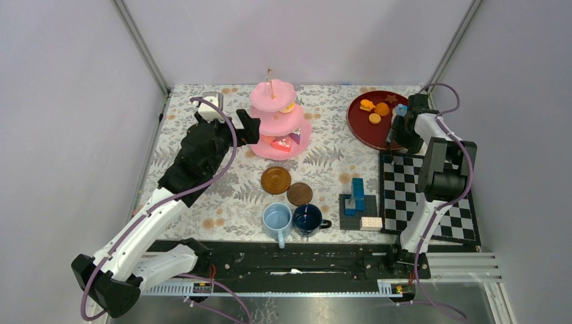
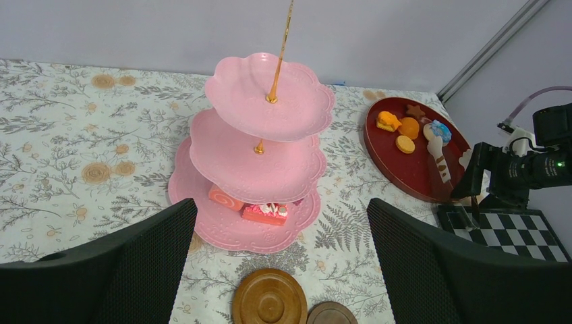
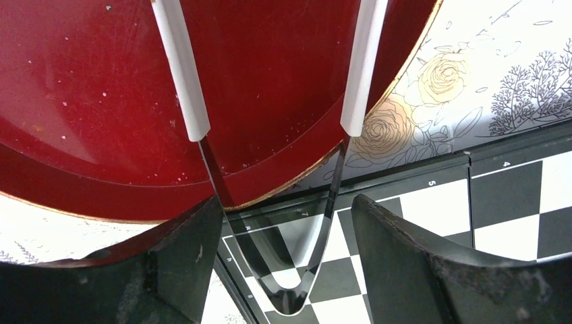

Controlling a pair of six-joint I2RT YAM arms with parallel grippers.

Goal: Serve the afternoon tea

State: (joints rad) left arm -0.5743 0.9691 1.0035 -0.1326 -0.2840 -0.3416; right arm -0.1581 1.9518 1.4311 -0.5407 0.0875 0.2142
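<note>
The pink three-tier stand (image 1: pixel 305 138) (image 2: pixel 256 155) is at the back centre, with a red cake (image 2: pixel 265 212) and a pink roll (image 2: pixel 226 198) on its bottom tier. My left gripper (image 1: pixel 251 127) (image 2: pixel 281 209) hangs open just left of it, holding nothing. More pastries (image 1: pixel 374 108) (image 2: pixel 398 125) lie on a dark red tray (image 1: pixel 364 128) (image 3: pixel 101 101). My right gripper (image 1: pixel 394 138) (image 3: pixel 287 202) straddles metal tongs (image 3: pixel 179 67) at the tray's edge. Its left finger is against one arm, and a gap shows at the other. Two brown saucers (image 1: pixel 276 179) (image 1: pixel 299 194) and the light-blue (image 1: pixel 277 219) and dark-blue (image 1: pixel 307 219) mugs sit in front.
A chequered board (image 1: pixel 432 196) (image 3: pixel 512 202) lies at the right, under the bend of the tongs. A blue block stack (image 1: pixel 356 196) on a dark plate and a white block (image 1: pixel 370 223) stand between the mugs and the board. Walls close in on both sides.
</note>
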